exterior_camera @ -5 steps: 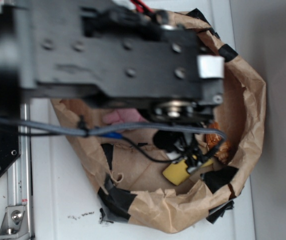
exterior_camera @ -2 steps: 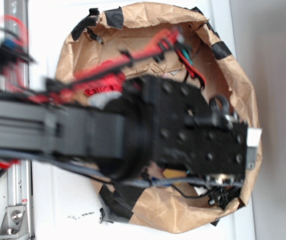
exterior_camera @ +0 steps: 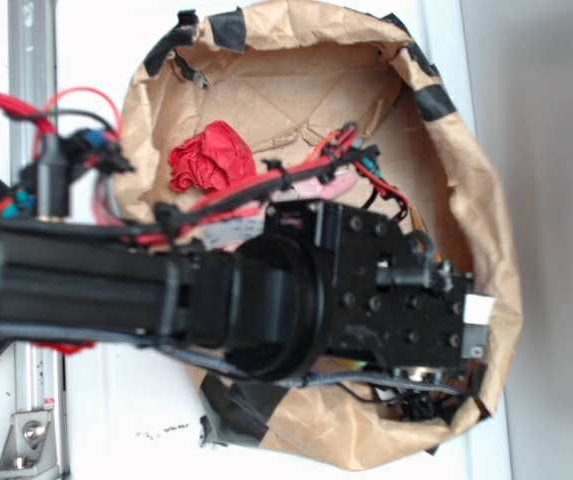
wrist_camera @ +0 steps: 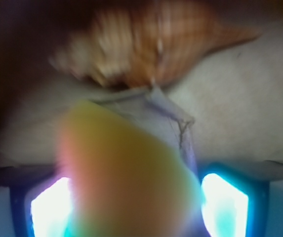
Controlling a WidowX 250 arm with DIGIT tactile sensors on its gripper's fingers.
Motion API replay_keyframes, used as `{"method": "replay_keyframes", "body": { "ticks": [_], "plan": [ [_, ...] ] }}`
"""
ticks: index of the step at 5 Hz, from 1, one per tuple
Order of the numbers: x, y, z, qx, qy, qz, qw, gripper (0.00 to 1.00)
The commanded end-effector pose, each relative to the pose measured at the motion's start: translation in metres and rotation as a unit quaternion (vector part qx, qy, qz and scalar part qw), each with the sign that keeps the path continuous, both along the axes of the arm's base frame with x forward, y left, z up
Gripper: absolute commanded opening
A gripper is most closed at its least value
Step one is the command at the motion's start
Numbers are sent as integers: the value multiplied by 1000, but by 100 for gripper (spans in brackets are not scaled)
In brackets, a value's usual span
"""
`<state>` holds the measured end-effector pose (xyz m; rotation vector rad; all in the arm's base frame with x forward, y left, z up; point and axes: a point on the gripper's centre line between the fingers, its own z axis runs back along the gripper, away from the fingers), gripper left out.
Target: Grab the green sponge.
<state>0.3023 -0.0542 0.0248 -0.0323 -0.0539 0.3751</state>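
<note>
- The green sponge (wrist_camera: 124, 177) is filling the lower middle of the wrist view as a blurred, rounded yellow mass, very close to the lens.
- It is sitting between the two glowing pads (wrist_camera: 52, 210) at the bottom corners of that view, one lit white-cyan on each side of it.
- The gripper (wrist_camera: 131, 207) is showing only those pads; the sponge is lying between them, but the blur is hiding whether the pads are pressing on it, so the state of the jaws cannot be told.
- In the exterior view only a sliver of the sponge is showing, since the arm is covering the lower right of the bag.
- Beyond the sponge in the wrist view, a brown spiral seashell (wrist_camera: 151, 49) is lying on the paper floor, its pointed end toward the right.
- A creased fold of paper (wrist_camera: 173, 116) is rising between the shell and the sponge.
- In the exterior view the black arm (exterior_camera: 266, 300) is reaching from the left across the brown paper bag (exterior_camera: 486, 230), its wrist end low at the bag's lower right rim.
- A red wrinkly cloth ball (exterior_camera: 211, 158) is resting in the bag's upper left part, apart from the arm's wrist end.
- A strip of pink plush (exterior_camera: 316, 190) is peeking out just above the arm, under red cables (exterior_camera: 296, 170).
</note>
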Motion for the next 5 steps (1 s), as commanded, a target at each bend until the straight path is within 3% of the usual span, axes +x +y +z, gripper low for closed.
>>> {"method": "replay_keyframes", "body": {
  "ticks": [1, 2, 3, 4, 5],
  "plan": [
    [-7, 29, 29, -3, -47, -6, 999, 0],
    [-12, 66, 78, -29, -74, -23, 997, 0],
    [-13, 92, 130, 1, -79, -54, 995, 0],
    [-13, 92, 154, 28, -89, -75, 993, 0],
    [-9, 80, 169, 78, -78, -81, 991, 0]
  ]
}}
